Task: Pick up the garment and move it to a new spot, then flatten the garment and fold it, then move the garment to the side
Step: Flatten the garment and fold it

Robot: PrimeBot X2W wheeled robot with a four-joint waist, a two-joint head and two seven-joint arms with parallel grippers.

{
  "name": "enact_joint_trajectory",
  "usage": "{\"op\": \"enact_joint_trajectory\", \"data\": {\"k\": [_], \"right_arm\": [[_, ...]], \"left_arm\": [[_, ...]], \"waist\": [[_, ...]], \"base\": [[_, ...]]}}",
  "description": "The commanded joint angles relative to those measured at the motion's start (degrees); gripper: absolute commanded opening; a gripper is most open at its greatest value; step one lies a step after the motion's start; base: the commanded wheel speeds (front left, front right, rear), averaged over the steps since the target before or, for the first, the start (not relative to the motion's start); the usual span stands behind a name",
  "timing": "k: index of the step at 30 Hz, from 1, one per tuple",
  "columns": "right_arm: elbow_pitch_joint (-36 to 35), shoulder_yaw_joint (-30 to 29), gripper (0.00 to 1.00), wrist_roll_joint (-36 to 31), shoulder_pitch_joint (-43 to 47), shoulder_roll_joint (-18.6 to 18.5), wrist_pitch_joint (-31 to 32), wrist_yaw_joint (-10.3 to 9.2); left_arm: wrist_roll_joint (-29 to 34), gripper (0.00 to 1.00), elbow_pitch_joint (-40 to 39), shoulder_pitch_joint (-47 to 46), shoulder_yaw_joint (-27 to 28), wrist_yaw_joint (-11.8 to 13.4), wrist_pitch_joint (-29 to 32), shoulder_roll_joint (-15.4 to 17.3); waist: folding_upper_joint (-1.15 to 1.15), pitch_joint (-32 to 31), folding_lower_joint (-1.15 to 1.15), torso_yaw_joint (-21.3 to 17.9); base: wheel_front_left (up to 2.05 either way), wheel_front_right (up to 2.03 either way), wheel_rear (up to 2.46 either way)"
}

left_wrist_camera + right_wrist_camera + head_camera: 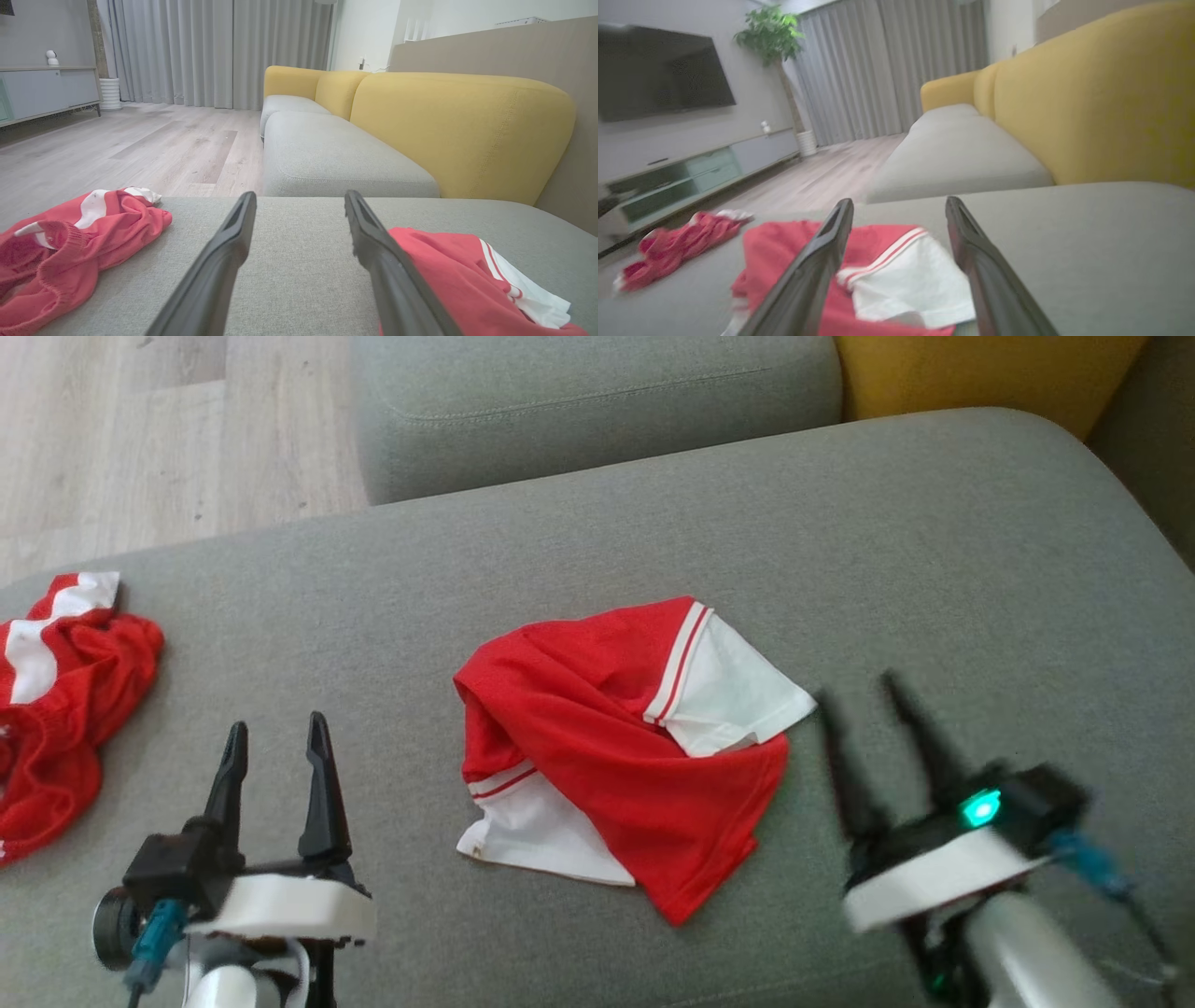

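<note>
A red garment with white sleeves and red-striped trim lies loosely bunched in the middle of the grey sofa cushion. It also appears at the lower right of the left wrist view as the garment, and under the fingers in the right wrist view as the garment. My left gripper is open to the garment's left, above the cushion, with nothing between its fingers. My right gripper is open just right of the white sleeve, blurred, also holding nothing.
A second red and white garment lies crumpled at the cushion's left edge. A further grey seat and yellow backrest lie beyond. Wooden floor runs off the far left.
</note>
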Motion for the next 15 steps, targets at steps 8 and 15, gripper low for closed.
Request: {"op": "enact_joint_trajectory", "data": {"k": [8,15], "right_arm": [[3.39,21.78,1.0,13.31,-4.04,-7.7,16.2,0.44],[9.63,26.14,1.0,15.42,-7.27,-6.53,26.55,0.44]], "left_arm": [[1.03,1.0,-1.32,-2.11,3.21,-0.87,-0.7,-0.67],[0.88,1.0,-0.67,-2.27,2.92,-1.16,-0.7,-1.09]], "waist": [[0.0,0.05,0.0,1.87],[0.0,0.51,0.0,4.97]], "base": [[0.0,0.0,0.0],[0.0,0.0,0.0]]}}
